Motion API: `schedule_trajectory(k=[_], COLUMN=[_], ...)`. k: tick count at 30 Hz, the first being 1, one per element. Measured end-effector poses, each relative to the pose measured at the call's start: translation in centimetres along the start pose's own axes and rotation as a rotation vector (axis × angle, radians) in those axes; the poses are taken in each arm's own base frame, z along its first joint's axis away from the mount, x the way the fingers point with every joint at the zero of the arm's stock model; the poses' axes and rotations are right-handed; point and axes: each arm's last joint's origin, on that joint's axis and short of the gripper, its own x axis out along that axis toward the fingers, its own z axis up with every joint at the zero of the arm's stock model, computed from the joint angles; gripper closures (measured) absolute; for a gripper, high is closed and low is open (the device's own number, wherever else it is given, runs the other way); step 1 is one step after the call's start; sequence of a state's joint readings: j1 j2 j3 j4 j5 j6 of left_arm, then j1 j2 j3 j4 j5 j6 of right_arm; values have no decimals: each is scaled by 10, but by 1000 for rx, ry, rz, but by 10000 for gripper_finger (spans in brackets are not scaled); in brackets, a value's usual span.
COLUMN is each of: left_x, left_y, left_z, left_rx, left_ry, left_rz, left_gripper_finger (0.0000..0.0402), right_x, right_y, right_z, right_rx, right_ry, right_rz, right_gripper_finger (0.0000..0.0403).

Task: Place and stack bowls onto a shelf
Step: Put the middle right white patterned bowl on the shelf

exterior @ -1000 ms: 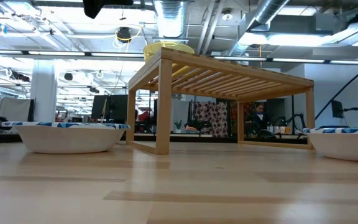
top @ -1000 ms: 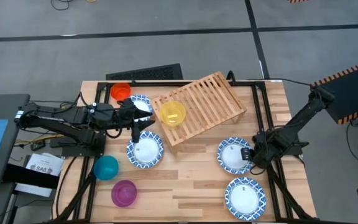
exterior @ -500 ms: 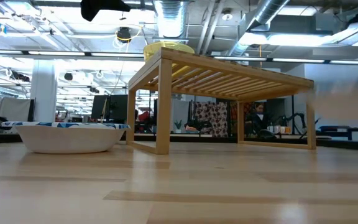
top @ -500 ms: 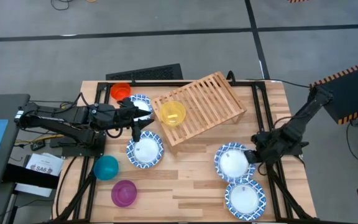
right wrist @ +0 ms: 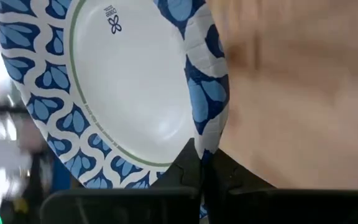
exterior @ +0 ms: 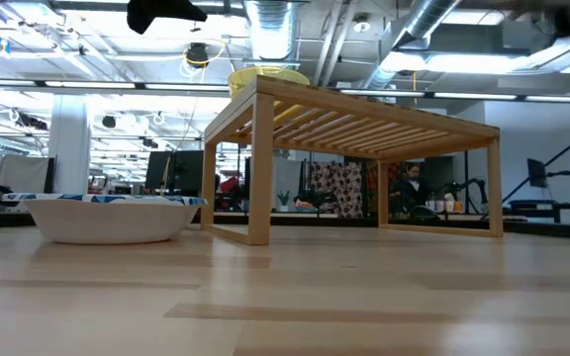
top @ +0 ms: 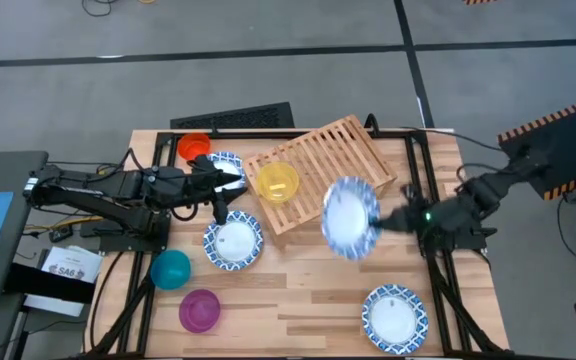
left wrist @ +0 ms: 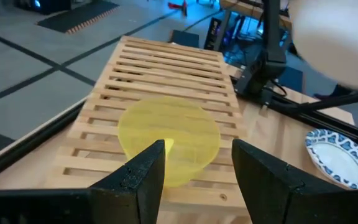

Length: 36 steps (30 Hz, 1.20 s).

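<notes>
My right gripper (top: 378, 221) is shut on a white bowl with a blue patterned rim (top: 349, 217). It holds the bowl in the air beside the near right corner of the slatted wooden shelf (top: 320, 168). A yellow bowl (top: 276, 182) stands on the shelf's left end. My left gripper (top: 219, 193) is open and empty, left of the shelf, above another blue-rimmed bowl (top: 226, 164). In the left wrist view its fingers (left wrist: 197, 171) frame the yellow bowl (left wrist: 169, 140) from a distance. Two more blue-rimmed bowls (top: 233, 242) (top: 394, 314) rest on the table. My right gripper pinches the bowl's blue rim (right wrist: 207, 142) between its two fingers (right wrist: 188, 169), at one spot on the edge. The fingers come from the table's right side. The bowl is lifted clear of the table and tilted steeply, its white inside turned up and toward the arm.
An orange bowl (top: 193, 147) stands at the far left, with a teal bowl (top: 170, 268) and a purple bowl (top: 199, 310) at the near left. A dark keyboard-like slab (top: 233, 117) lies beyond the far edge. Bare wood (top: 298, 290) lies in front of the shelf.
My right gripper has taken the blue-rimmed bowl from the table's right side and lifted it clear. It has carried the bowl up and toward the shelf, to the left and far side. The bowl has tipped from flat to steeply tilted.
</notes>
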<state>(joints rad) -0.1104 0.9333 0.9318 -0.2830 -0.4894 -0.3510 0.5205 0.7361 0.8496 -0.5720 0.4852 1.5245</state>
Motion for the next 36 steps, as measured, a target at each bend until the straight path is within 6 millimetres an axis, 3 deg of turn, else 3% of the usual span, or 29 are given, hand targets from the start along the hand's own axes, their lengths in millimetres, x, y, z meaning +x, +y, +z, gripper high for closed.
schedule_trajectory(k=[5,12,26,36], left_x=[0,0,0,0], left_y=[0,0,-1,-1], left_z=[1,1,1,1], left_rx=[32,34,37,37], left_ry=[-14,-13,3,3], left_rz=[2,4,-40,-40], left_gripper_finger=[230,230,230,230], right_x=[-10,-18,28,40], right_y=[22,19,-13,-34], right_z=[47,94,164,188], right_rx=[-62,2,35,81], right_ry=[-235,-364,-136,-32], right_rz=[-103,-457,-621,-646], right_gripper_finger=[383,383,382,361])
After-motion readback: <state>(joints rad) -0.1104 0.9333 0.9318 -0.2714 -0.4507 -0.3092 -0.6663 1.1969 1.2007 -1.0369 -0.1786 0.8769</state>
